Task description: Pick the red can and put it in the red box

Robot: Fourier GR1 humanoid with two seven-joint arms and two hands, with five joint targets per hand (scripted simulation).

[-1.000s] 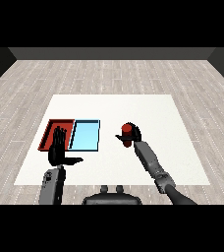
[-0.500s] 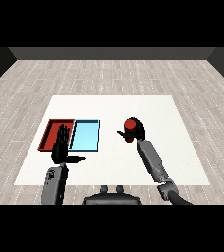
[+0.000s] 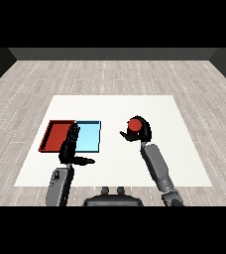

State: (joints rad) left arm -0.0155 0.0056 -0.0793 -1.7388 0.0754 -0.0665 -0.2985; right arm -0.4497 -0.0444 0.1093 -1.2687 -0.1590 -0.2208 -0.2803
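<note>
Head view, red can [image 3: 134,125] within right robot hand's [image 3: 141,131] curled fingers

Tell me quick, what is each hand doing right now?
Left hand: open, fingers straight, holding nothing, over the trays' near edge.
Right hand: shut on the red can.

I count one red can [image 3: 134,126], wrapped in my right hand [image 3: 141,131]. I count two trays: one red tray [image 3: 55,135] and one light blue tray [image 3: 89,136], both just beyond my left hand [image 3: 69,147]. They share one white table [image 3: 115,106]. That makes two hands.
</note>
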